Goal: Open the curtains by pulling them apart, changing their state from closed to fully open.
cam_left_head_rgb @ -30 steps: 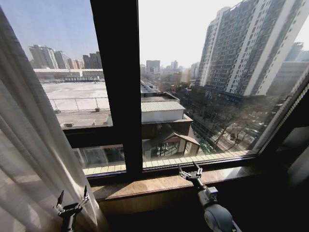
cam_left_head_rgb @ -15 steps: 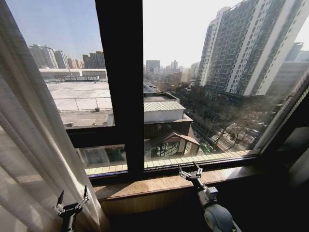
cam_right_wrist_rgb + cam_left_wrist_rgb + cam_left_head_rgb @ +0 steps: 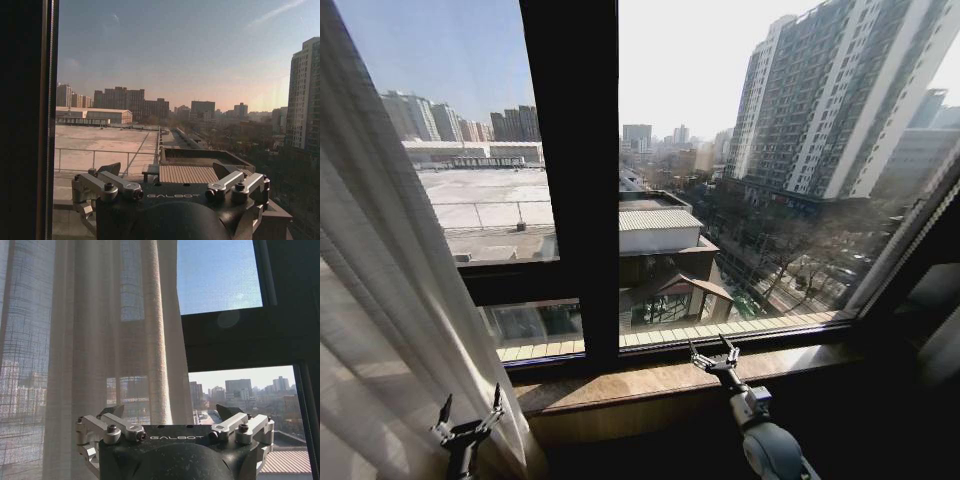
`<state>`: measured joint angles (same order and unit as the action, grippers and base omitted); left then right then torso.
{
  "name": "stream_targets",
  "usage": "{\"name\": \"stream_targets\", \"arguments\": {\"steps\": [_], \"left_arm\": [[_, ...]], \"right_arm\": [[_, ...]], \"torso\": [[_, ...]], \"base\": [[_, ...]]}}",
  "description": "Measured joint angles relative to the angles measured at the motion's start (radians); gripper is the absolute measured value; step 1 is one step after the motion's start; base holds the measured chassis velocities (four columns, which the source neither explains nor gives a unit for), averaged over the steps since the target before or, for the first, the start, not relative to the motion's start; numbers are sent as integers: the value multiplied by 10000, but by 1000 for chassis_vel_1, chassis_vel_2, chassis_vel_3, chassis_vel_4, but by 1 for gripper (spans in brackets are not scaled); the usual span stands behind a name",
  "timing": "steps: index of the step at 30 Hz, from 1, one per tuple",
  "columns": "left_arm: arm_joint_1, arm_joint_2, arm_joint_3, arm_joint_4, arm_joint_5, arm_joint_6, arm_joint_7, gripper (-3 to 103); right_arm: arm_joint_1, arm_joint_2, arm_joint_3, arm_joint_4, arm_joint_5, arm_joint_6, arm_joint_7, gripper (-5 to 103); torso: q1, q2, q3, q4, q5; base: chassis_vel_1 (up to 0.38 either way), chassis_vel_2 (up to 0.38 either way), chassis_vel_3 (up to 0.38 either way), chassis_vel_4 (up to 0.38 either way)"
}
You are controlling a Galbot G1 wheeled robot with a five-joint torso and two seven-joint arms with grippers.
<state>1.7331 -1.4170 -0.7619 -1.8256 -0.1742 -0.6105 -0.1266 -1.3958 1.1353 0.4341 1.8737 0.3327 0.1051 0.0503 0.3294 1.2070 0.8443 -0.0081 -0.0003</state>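
Note:
In the head view one sheer cream curtain (image 3: 380, 300) hangs gathered in pleats at the far left, and the glass beside it is uncovered. My left gripper (image 3: 470, 405) stands open low down, right in front of that panel's inner edge, with nothing between its fingers. In the left wrist view the same curtain (image 3: 100, 340) hangs just beyond the open left gripper (image 3: 170, 412). My right gripper (image 3: 712, 350) is open above the window sill, pointing at the glass. The right wrist view has the open right gripper (image 3: 167, 170) facing bare window and city.
A wide black window frame bar (image 3: 570, 180) runs upright through the middle of the window. A brown sill (image 3: 650, 378) lies below the glass. Dark frame and wall (image 3: 920, 300) close off the right side.
In the head view the curtain and the upright frame bar have shifted slightly to the right, but the camera has not turned. Both grippers keep the same pose and stay open.

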Motion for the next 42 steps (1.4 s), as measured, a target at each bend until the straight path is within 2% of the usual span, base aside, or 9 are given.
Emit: {"name": "stream_targets", "arguments": {"steps": [42], "left_arm": [[1,0,0,0,0,0,0,100]], "right_arm": [[0,0,0,0,0,0,1,100]], "torso": [[0,0,0,0,0]], "base": [[0,0,0,0]]}}
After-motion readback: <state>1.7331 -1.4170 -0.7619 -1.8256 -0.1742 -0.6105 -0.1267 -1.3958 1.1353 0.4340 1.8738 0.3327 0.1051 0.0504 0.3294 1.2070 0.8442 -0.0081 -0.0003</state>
